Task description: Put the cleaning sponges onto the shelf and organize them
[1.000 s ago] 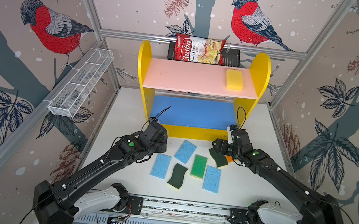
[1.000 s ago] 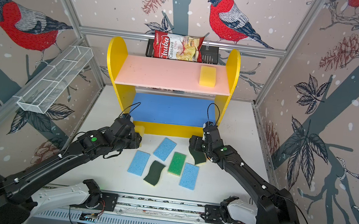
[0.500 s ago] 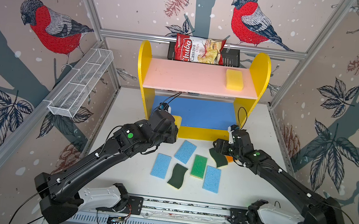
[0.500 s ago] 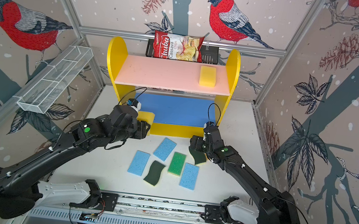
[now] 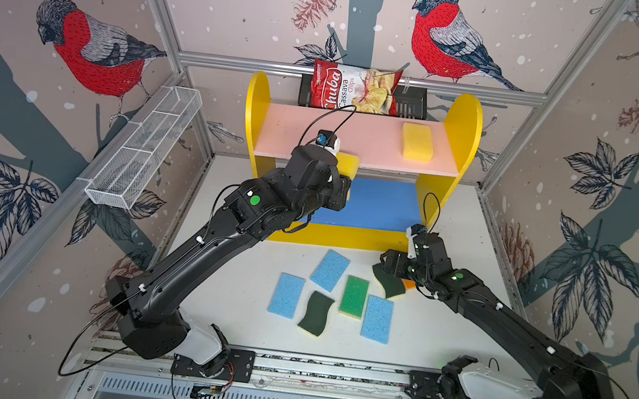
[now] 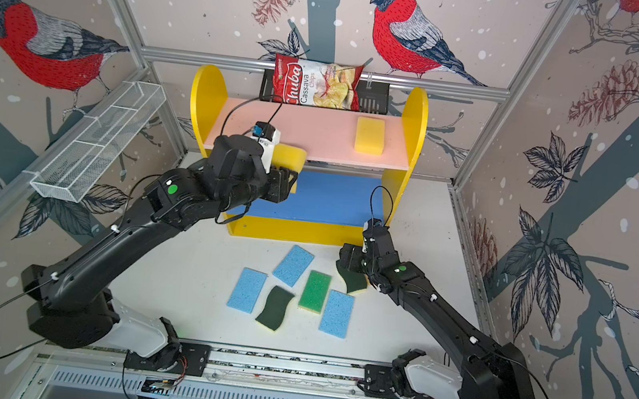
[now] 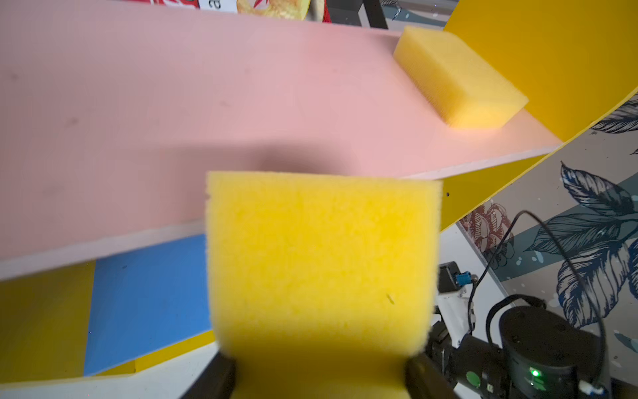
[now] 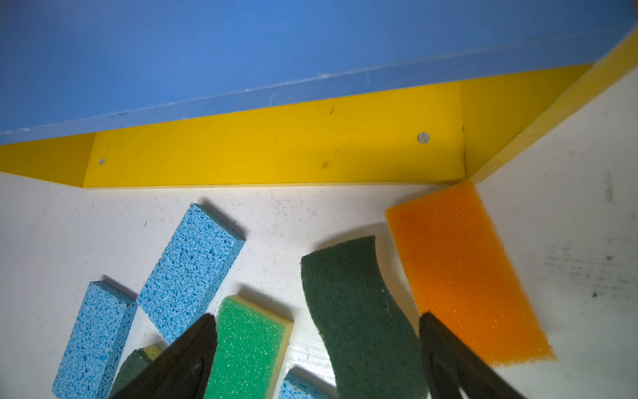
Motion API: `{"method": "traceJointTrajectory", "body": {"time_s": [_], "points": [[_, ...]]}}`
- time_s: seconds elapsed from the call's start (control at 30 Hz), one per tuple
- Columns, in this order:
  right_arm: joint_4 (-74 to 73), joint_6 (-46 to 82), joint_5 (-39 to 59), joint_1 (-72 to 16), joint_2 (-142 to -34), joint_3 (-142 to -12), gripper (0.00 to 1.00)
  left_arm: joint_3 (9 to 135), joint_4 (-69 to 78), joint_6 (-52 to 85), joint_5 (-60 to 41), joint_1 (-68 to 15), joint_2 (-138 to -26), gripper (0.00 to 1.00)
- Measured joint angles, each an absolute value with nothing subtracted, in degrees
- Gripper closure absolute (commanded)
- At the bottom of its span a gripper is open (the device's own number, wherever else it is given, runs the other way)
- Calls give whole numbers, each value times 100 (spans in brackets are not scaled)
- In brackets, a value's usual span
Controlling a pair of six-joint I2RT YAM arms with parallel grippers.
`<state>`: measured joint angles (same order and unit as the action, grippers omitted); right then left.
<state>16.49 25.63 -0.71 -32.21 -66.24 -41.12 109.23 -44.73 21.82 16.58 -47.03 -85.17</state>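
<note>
The white counter [image 5: 242, 324] carries the shelf [image 5: 462, 118] at the middle of its far edge, yellow side panels upright, pink board [image 5: 371, 140] above blue board [image 5: 380, 204]. The left arm [image 5: 191, 267] reaches from the near edge up to the pink board's front edge, left of its middle. The right arm [image 5: 503, 321] lies low across the counter's right side, ending just before the shelf's right front corner. A wire basket [image 5: 143, 152] hangs on the left wall, and a chips bag [image 5: 353, 87] stands in a black rack [image 5: 410, 103] behind the shelf.

The left jaws grip a yellow sponge [image 7: 321, 269] by its near end; its far end overlaps the pink board's front edge, though contact cannot be told. The other yellow sponge [image 5: 417, 142] lies flat on the pink board, near the right panel.

Seven sponges lie on the counter before the shelf. Three blue sponges [image 5: 330, 270] [image 5: 287, 295] [image 5: 377, 318] spread around the green sponge [image 5: 354, 296], with a wavy sponge [image 5: 316, 312] nearest the near edge. The right jaws stand wide open, holding nothing, straddling the second wavy sponge [image 8: 359, 311]. Beside it lies the orange sponge [image 8: 462, 269], one corner reaching the shelf's base.
</note>
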Motion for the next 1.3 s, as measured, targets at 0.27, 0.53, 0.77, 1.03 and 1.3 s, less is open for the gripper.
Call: {"method": "traceJointTrajectory", "body": {"time_s": [0.27,0.53,0.77,1.03,1.3], "points": [[1704,2521,-193,-3229,-6233,-4007,8,13100,-4471,1597,1671,-4703,-10016,44],[1848,2416,-285,-3234,-5968,-3981,8,14000,-4521,1393,2018,-4703,-10737,43],[1979,2394,-322,-3236,-5752,-3951,8,14033,-4254,1396,2355,-4703,-10930,42],[2045,2392,-414,-3236,-5551,-3865,8,14101,-4211,1529,2764,-4687,-11100,42],[2051,2394,-425,-3234,-5551,-3859,8,14112,-4202,1678,2956,-4635,-11159,42]]}}
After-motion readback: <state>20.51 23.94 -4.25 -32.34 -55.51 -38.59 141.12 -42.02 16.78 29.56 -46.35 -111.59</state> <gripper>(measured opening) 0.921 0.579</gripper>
